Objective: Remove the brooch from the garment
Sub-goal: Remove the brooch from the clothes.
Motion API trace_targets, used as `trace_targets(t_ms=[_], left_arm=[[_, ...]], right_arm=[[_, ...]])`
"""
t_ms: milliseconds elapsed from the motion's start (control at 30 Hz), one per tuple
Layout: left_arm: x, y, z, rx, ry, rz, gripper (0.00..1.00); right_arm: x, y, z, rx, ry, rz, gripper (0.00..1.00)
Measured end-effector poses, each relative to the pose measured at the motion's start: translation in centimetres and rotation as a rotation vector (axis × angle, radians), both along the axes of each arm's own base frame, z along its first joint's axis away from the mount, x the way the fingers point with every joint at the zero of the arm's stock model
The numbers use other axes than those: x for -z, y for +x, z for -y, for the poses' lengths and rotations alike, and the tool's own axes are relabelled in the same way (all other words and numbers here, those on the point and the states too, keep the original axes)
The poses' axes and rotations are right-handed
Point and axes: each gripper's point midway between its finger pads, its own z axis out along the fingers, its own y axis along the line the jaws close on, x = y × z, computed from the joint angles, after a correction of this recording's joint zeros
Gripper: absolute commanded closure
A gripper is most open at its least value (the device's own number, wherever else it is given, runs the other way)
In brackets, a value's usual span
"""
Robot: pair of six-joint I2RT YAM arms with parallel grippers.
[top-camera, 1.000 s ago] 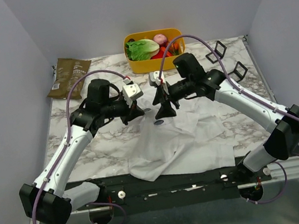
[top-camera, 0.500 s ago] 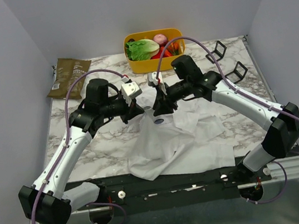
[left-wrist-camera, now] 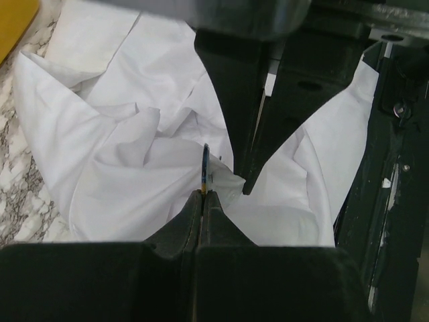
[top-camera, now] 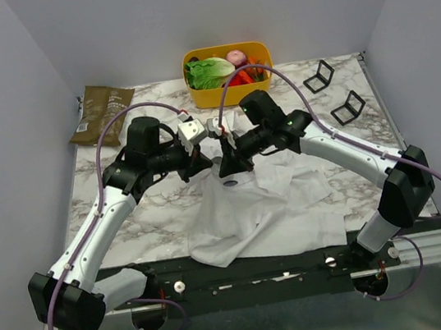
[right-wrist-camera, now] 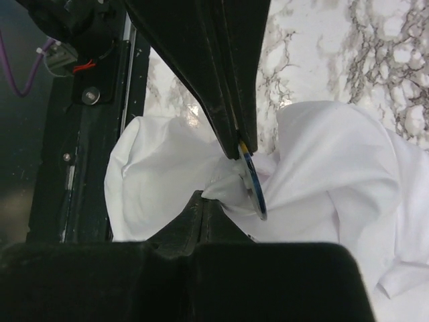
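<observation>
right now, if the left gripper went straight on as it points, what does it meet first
The left gripper pinches the brooch; next in line looks to be the right gripper, shut on the garment just beyond, though depth is unclear.

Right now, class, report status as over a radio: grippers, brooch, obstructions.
Left gripper shut on brooch rim. Right gripper shut on garment fold beside it. Brooch edge-on, against the cloth. Nothing else in the way.
</observation>
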Motion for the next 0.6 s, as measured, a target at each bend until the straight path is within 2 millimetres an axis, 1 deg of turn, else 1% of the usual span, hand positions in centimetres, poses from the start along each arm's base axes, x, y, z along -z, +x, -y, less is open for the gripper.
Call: trace_targets(t_ms=[200,600], left_arm=[[0.6,-0.1,-0.1,-0.012,0.000,-0.030,1.00],[0.9,-0.1,-0.7,-0.037,-0.009,-0.047,1.00]], right_arm=[[1.5,-0.5,-0.8,-0.031,-0.023,-0.013,0.99],[1.9,-0.1,-0.7,-0.035,-0.040,0.032,0.99]])
